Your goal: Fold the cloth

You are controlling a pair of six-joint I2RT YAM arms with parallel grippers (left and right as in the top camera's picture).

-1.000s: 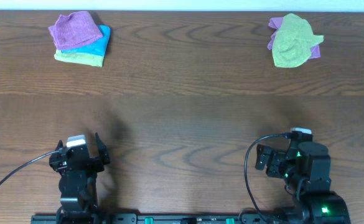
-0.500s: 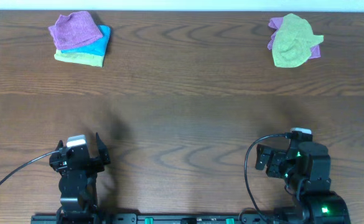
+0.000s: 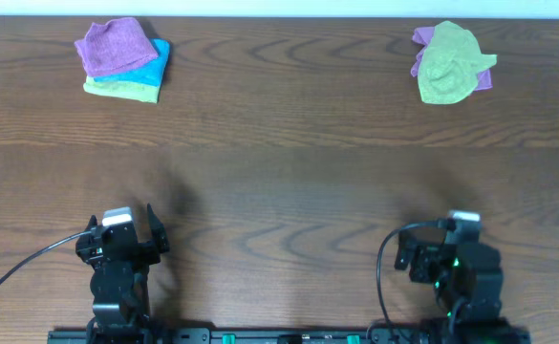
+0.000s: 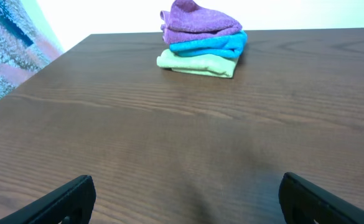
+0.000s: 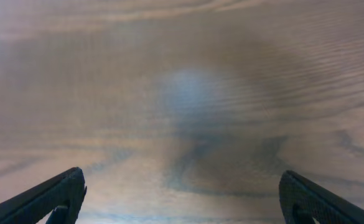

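Since both arms sit low at the near edge, nothing is in hand. The left gripper [image 4: 185, 199] is spread wide, with only wood grain between its fingers [image 4: 70, 196]. The right gripper [image 5: 182, 202] gapes just as wide (its wrist view is blurred, though both dark tips show at the lower corners).

Beyond them lies a broad stretch of the table [image 3: 279, 172], and everything soft is well apart from either claw, along the far edge. At the far left, the cloth [image 3: 115, 44] lies on top of a small stack, resting on a blue cloth [image 3: 157, 63] and a yellow-green cloth [image 3: 126, 91]. It looks already doubled over, a little lumpy. At the far right, a crumpled yellow-green cloth [image 3: 446, 69] covers a second purple cloth [image 3: 422, 36].

The terry should be light, limp and grippy, not slippery. It will sag from any single pinch. A corner or a free hem is probably the best hold, taking the top layer alone so the blue one beneath is not dragged along.
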